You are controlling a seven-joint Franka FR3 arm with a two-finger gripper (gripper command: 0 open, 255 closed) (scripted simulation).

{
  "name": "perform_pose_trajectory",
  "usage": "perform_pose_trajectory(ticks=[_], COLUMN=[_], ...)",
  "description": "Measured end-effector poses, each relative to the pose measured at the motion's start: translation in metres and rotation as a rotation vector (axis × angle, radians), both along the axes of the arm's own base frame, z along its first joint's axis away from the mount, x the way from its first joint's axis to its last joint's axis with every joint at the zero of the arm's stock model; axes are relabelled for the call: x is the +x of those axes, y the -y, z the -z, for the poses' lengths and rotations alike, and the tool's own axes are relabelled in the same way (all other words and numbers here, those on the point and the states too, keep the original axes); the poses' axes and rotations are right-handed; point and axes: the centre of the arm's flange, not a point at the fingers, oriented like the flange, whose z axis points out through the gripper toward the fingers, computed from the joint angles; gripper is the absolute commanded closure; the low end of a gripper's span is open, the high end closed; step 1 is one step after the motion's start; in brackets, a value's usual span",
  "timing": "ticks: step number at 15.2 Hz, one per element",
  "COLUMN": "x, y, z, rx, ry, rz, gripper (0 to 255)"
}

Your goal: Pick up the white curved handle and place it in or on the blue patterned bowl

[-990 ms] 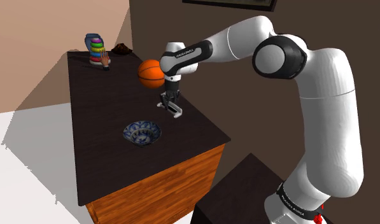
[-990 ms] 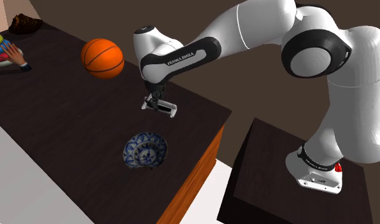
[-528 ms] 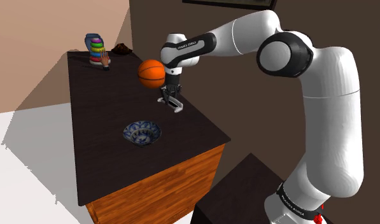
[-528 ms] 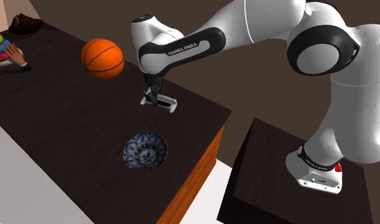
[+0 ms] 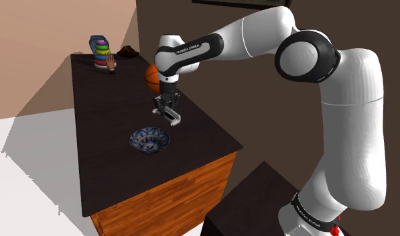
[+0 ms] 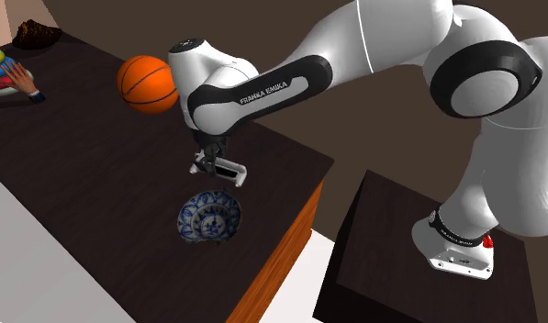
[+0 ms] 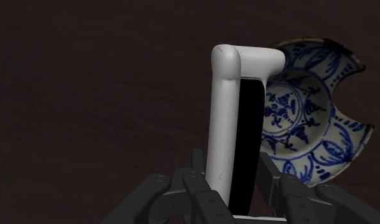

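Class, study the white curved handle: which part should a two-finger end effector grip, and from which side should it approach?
Grip the long straight bar of the white handle, fingers across its narrow width, coming from above. The bar is slim, with parallel sides that suit flat pads. The end effector clasps that bar.

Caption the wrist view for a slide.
Tool clasping a white handle over the dark tabletop, blue patterned bowl just beyond it.

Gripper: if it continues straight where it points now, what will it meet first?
Probably the dark tabletop just beside the blue patterned bowl, perhaps its rim; the held white handle would touch first.
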Motion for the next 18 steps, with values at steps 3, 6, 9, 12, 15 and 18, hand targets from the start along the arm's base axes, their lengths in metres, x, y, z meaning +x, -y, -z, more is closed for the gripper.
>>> perform_pose_trajectory(ticks=[3,6,9,12,15,18], x=[-0.005,-0.015,-0.02,-0.02,-0.021,-0.022], y=[-0.037,-0.075,-0.095,-0.097,-0.098,-0.098], z=[-0.001,0.0,0.004,0.02,0.035,0.051], rx=[0.0,0.0,0.0,0.0,0.0,0.0], ry=[0.0,0.0,0.0,0.0,0.0,0.0], rz=[0.0,0.0,0.0,0.001,0.001,0.001], gripper=[255,255,255,255,255,255])
